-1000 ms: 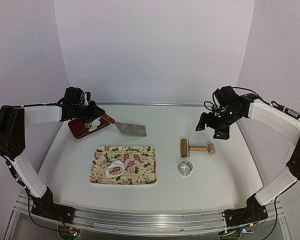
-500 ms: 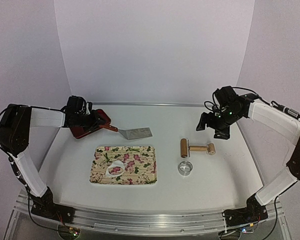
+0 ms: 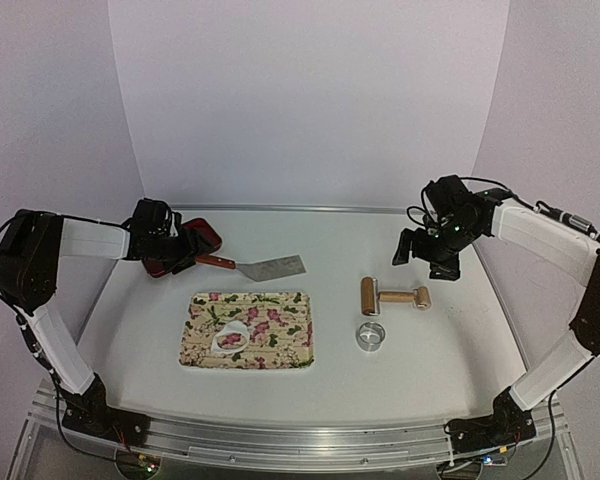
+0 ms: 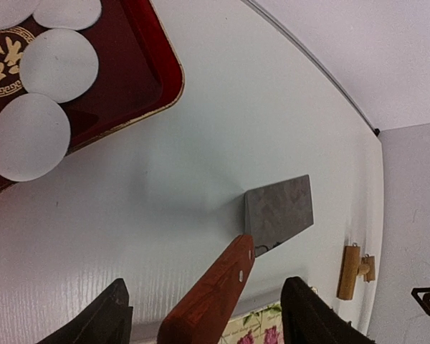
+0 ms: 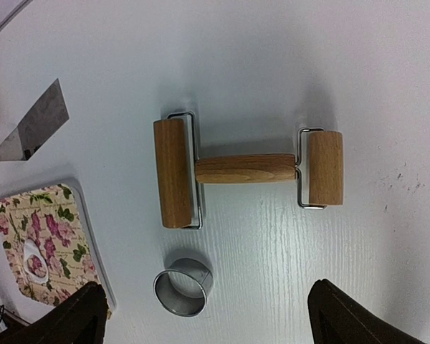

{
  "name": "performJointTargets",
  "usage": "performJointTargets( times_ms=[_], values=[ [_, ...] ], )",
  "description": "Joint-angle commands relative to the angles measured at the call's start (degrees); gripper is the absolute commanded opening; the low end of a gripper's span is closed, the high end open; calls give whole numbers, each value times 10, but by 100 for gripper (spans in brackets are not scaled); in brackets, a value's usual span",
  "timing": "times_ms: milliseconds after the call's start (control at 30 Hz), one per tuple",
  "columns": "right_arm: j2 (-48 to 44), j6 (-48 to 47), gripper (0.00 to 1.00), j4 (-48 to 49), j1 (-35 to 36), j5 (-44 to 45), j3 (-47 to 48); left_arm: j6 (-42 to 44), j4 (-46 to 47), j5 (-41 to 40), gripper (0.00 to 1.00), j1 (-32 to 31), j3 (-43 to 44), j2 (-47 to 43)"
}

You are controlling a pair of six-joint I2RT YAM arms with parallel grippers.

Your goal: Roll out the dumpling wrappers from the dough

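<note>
Several round white dumpling wrappers point(image 4: 59, 64) lie on the red tray point(image 4: 147, 64) at the far left. The dough point(image 3: 230, 337), a thin sheet with a round hole, rests on the floral mat point(image 3: 280, 345). My left gripper point(image 4: 204, 308) is open beside the tray. The spatula point(image 4: 278, 211) lies on the table, its wooden handle between the fingers point(image 4: 104, 319) with a gap on each side. My right gripper point(image 5: 206, 315) hangs open and holds nothing. Below it are the wooden roller point(image 5: 247, 170) and the metal ring point(image 5: 183, 287).
The roller point(image 3: 393, 296) and ring point(image 3: 371, 335) sit right of the mat. The spatula point(image 3: 270, 267) lies between tray and mat. A raised rim runs along the table's far edge point(image 3: 310, 209). The white backdrop walls stand close behind and beside both arms.
My left gripper has opened and let go of the spatula, which now lies on the table with its blade further right. The right arm has barely moved.
</note>
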Motion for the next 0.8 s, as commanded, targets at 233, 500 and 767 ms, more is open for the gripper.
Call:
performJointTargets(
  times_ms=[233, 500, 767],
  values=[
    [-21, -35, 98, 0, -2, 85, 0, 29, -70, -123, 98, 47, -30, -139],
    [-120, -45, 98, 12, -2, 207, -24, 93, -120, -280, 99, 56, -62, -313],
    [-286, -96, 98, 123, -2, 260, -158, 98, -147, -337, 99, 56, -149, -484]
  ],
)
